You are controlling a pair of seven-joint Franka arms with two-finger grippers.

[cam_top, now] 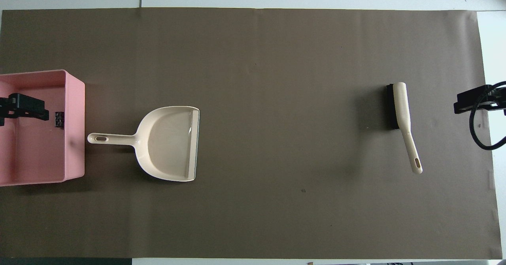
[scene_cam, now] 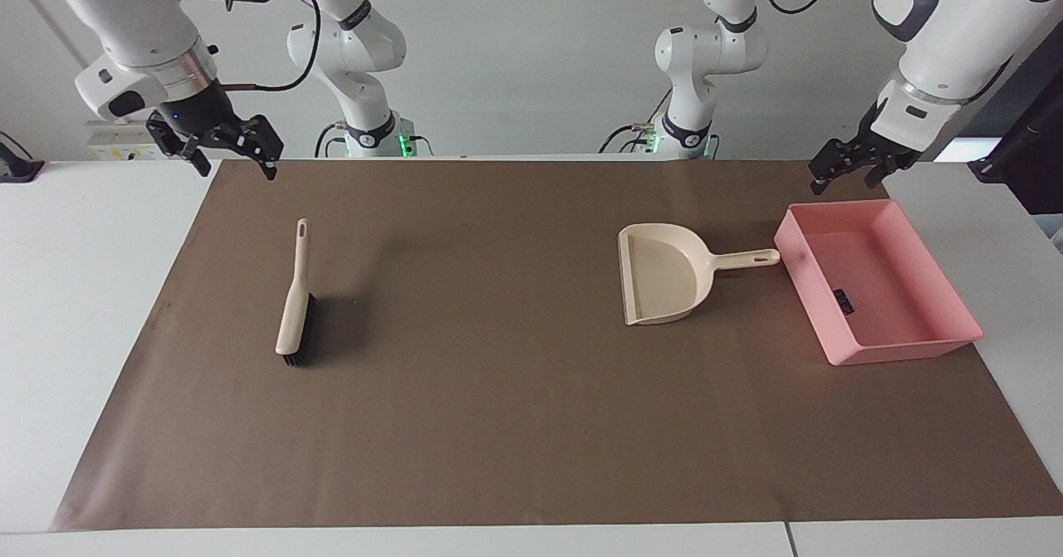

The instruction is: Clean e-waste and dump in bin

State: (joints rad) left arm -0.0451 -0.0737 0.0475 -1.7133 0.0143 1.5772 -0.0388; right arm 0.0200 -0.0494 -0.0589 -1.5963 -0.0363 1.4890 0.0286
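A small black blocky piece of e-waste (scene_cam: 843,300) (cam_top: 59,119) lies inside the pink bin (scene_cam: 905,349) (cam_top: 75,130), against the wall that faces the dustpan. The bin stands at the left arm's end of the brown mat. My left gripper (scene_cam: 843,182) (cam_top: 27,109) hangs open and empty above the bin, clear of it. At the right arm's end, my right gripper (scene_cam: 235,167) (cam_top: 472,102) hangs open and empty over the mat's short edge, with the brush lying farther in on the mat.
A beige dustpan (scene_cam: 664,271) (cam_top: 170,142) lies beside the bin, its handle pointing at the bin. A beige brush with black bristles (scene_cam: 295,300) (cam_top: 401,115) lies toward the right arm's end. The brown mat (scene_cam: 498,424) covers most of the white table.
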